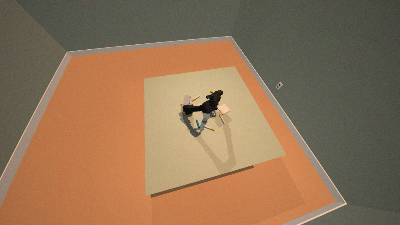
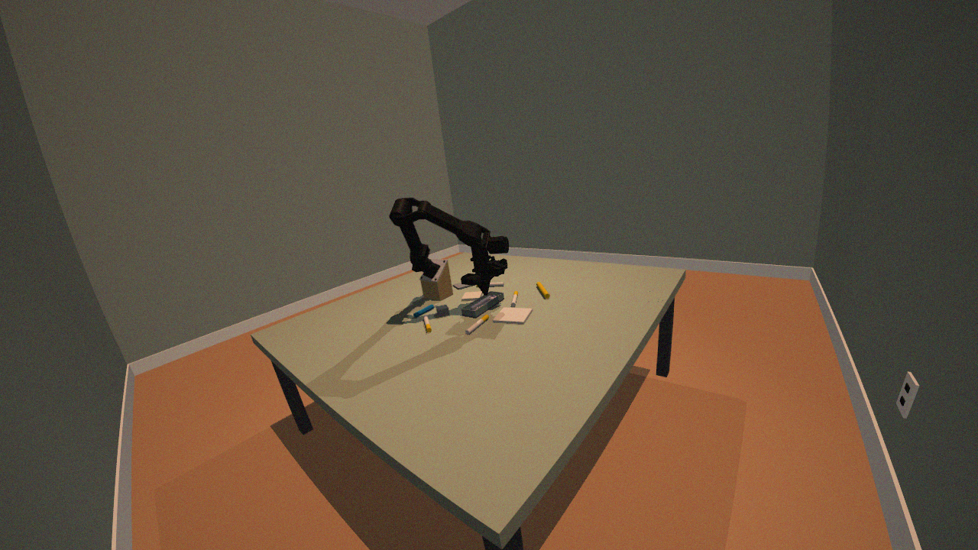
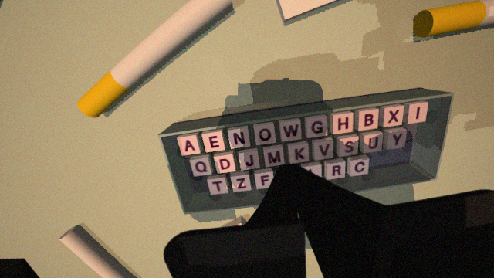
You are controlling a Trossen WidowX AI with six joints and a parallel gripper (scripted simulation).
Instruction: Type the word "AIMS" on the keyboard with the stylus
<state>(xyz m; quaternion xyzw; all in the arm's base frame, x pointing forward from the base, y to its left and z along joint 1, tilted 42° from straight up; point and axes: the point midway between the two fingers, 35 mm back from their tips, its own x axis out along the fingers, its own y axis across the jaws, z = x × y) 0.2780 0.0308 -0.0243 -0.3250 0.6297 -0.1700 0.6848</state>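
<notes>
The grey keyboard [image 1: 213, 116] [image 2: 480, 312] [image 3: 176, 174] lies on the desk with three rows of pale letter keys. A [image 3: 189, 144] and I [image 3: 417, 113] are at the ends of its top row; M [image 3: 275, 155] and S [image 3: 349, 145] are in the middle row. My gripper [image 2: 486, 293] [image 3: 286, 171] is shut and empty, pointing down over the keyboard; its fingers hide part of the bottom row. A blue stylus with a thin tip [image 1: 197, 123] [image 2: 423, 311] lies on the desk away from the gripper, outside the wrist view.
A small grey block [image 1: 204, 120] [image 2: 443, 310] sits between stylus and keyboard. A white-and-yellow marker [image 1: 209, 128] [image 2: 427, 324] lies near the stylus, another [image 1: 222, 118] [image 2: 477, 324] near the keyboard. A pale pad [image 1: 223, 109] [image 2: 513, 315] and a yellow stick [image 2: 542, 290] lie beyond.
</notes>
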